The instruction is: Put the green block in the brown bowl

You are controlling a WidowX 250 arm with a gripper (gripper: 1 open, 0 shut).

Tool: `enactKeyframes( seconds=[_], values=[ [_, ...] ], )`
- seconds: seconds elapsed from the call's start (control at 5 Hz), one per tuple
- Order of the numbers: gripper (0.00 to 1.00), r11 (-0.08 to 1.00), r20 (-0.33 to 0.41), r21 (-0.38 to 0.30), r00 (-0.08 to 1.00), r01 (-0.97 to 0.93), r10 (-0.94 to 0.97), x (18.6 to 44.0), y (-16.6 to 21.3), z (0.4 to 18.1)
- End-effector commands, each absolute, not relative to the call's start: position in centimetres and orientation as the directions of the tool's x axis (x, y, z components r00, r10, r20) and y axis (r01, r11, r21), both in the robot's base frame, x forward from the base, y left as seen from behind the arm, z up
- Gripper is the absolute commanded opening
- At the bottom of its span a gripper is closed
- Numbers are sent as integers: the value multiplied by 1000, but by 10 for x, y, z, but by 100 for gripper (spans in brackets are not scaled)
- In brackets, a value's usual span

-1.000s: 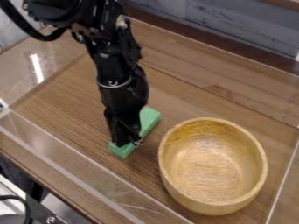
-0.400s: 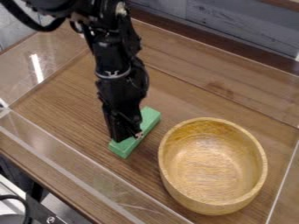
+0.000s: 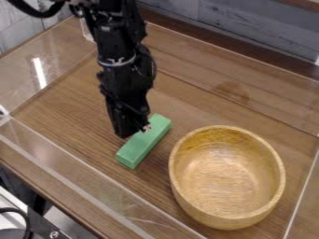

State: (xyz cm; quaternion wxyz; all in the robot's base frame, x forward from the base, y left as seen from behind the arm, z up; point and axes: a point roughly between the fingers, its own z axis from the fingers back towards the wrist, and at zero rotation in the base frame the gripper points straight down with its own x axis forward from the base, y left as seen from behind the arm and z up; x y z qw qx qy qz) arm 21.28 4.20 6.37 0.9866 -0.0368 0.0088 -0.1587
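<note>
A: Where is the green block [image 3: 142, 141]?

B: On the wooden table [image 3: 237, 89], just left of the brown bowl [image 3: 228, 176], lying flat.

A: Is it held?

B: The gripper [image 3: 136, 127] points straight down above the block, jaws closed. It holds nothing, and the block still rests on the table.

A: And the bowl?

B: Empty, close by, rim near the block, so only a short carry looks needed.

Wooden table [image 3: 237, 89], clear side walls [image 3: 75, 191]
</note>
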Motion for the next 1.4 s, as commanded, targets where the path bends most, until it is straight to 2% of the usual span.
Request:
enactKeyframes(
  seconds=[0.0, 0.4, 1.0, 1.2],
  values=[
    [100, 946, 58, -37, 946, 321, -318, 224, 46, 76],
    [100, 939, 78, -31, 938, 342, -339, 226, 43, 70],
    [100, 932, 96, -38, 929, 362, -357, 226, 38, 40],
    [0, 934, 100, -43, 932, 355, -349, 225, 37, 34]
  ],
)
